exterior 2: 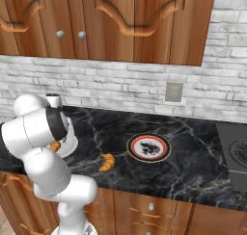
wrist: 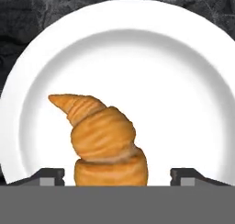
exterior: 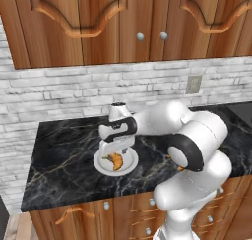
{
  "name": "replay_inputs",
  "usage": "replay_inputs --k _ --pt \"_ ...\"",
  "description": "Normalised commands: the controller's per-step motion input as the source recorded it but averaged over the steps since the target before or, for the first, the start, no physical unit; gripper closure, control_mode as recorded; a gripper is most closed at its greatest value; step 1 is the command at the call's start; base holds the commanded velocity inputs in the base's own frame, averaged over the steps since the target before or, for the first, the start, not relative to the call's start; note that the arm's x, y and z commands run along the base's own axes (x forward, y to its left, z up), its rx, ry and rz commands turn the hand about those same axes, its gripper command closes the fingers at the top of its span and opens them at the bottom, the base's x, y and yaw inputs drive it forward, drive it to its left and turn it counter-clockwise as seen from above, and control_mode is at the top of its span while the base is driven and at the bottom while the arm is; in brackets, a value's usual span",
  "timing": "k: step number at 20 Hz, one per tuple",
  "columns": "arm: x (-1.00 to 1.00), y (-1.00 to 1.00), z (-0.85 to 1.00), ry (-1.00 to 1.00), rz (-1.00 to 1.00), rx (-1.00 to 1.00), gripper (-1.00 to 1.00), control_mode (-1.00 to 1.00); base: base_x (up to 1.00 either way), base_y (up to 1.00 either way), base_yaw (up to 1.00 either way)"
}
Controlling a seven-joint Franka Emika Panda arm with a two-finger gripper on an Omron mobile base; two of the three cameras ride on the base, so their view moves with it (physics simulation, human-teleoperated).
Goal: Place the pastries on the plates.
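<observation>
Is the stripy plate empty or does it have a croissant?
Empty. The ringed plate holds nothing; one croissant lies beside it on the counter.

One croissant (wrist: 102,136) lies on the plain white plate (wrist: 183,81). Second croissant (exterior 2: 107,162) lies on the black marble counter, just beside the empty ring-patterned plate (exterior 2: 148,147).

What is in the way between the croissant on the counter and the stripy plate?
Nothing visible. The loose croissant lies on bare black counter just beside the ring-patterned plate. The other croissant already sits on the white plate, between the gripper's open fingers.
</observation>
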Motion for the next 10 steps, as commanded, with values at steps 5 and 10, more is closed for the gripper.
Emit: replay_inputs --k 5,10 --pt "-0.12 -0.18 0.11 -0.09 0.0 0.09 -1.0 -1.0 0.0 0.0 0.0" --pt "-0.39 -0.25 0.68 -0.2 0.0 0.12 -1.0 -1.0 0.0 0.0 0.0"
